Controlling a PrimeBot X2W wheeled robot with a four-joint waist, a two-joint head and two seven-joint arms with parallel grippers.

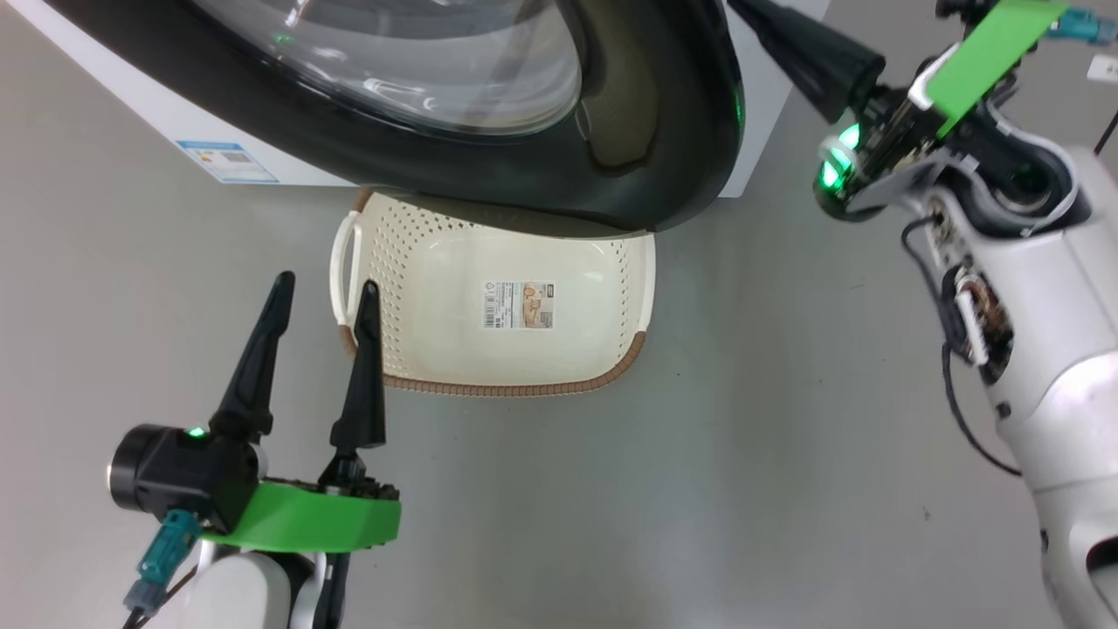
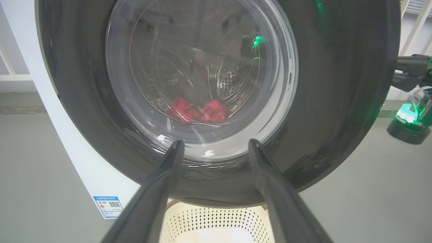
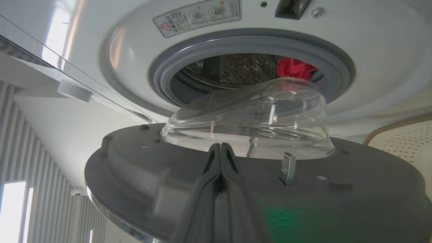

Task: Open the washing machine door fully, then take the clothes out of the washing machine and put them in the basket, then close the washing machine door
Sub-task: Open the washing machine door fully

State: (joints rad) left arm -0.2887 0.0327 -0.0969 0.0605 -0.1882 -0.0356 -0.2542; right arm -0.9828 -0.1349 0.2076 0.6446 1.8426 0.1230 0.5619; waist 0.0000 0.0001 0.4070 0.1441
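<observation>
Opening the door fully: step in hand, judged part done. Door stood ajar, swung out over the basket, its glass bowl clear of the grey seal.

Right gripper: fingers pressed together, nothing between them, tip at the door's inner face just short of the bowl; contact could not be told.

Left gripper: fingers spread wide, empty, hanging over the basket's left end, facing the door's front.

Clothes: red bundles low in the drum, none yet out.

Basket: empty, on the floor beneath the door's lower edge.

Handling note, as judgement: the push should land on the dark inner rim, not the bowl or the latch tab, and follow the hinge's arc. Glossy plastic might let the tip slide.

Surface: floor, plain grey, smooth, a few specks.

Room: washer white, blue label at its lower corner; ribbed pale wall and bright window strips beyond.
</observation>
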